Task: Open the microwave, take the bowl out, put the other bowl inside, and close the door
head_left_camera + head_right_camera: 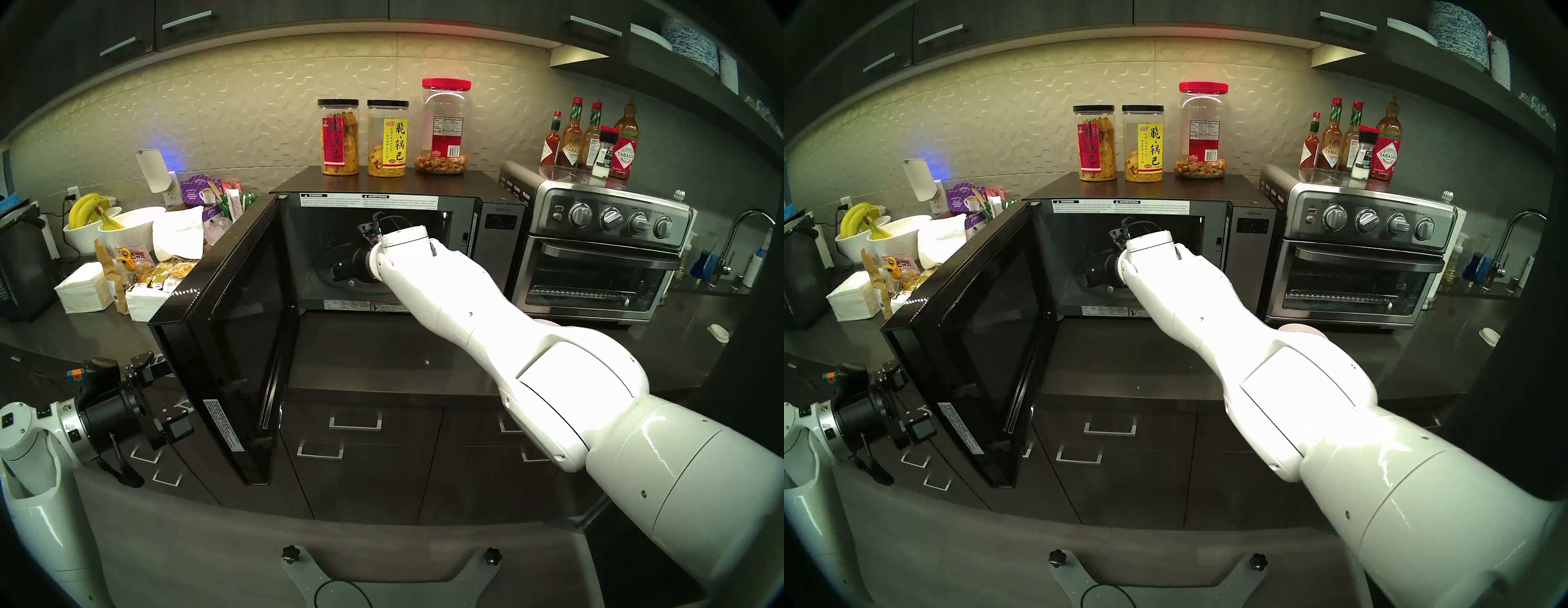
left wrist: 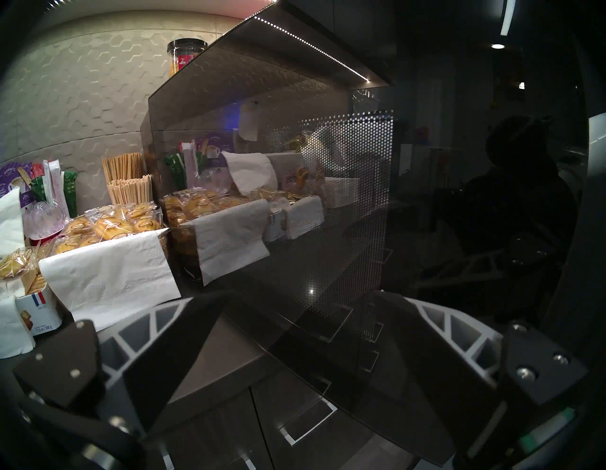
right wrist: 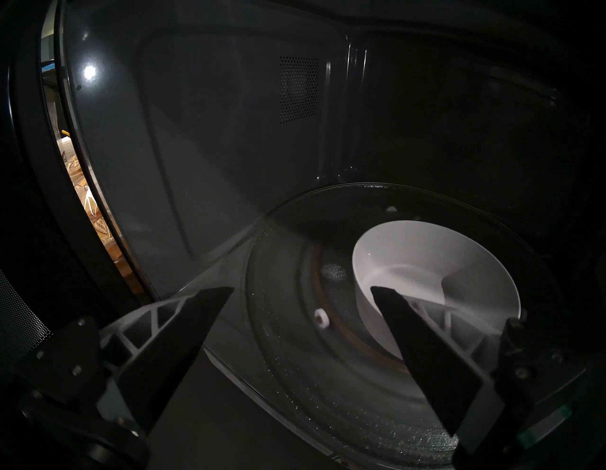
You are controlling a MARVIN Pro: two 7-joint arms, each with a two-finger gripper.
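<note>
Deep inside the cavity of the large boxy black microwave (image 1: 382,237), the robot's white right arm (image 1: 488,322) reaches past the sill, and its right gripper (image 3: 301,292) hangs with its two dark fingers spread wide, grasping nothing. Just ahead of that gripper and toward its right finger (image 3: 426,354), the small plain white round bowl (image 3: 436,262) sits upright on the round glass turntable (image 3: 295,344); the finger's tip crosses in front of the bowl's near rim in the wrist view, though whether it touches cannot be told. Off the gripper's left finger lies the bare grey cavity wall, with a perforated vent panel (image 3: 299,89) farther back. Swung out to the left of the arm, the wide glossy black glass door (image 1: 225,339) stands fully open over the dark countertop (image 1: 382,356). Behind the door's outer face waits the left gripper (image 2: 295,305), its fingers likewise parted and empty, the glass panel directly before them and a white paper napkin (image 2: 111,272) draped over packaged yellow cakes to its left. Beneath the right forearm, beside the steel toaster oven with four knobs (image 1: 602,263), a sliver of the pale pink round bowl (image 1: 1303,331) shows on the counter. Three clear snack jars (image 1: 388,138) stand on the microwave's top.
</note>
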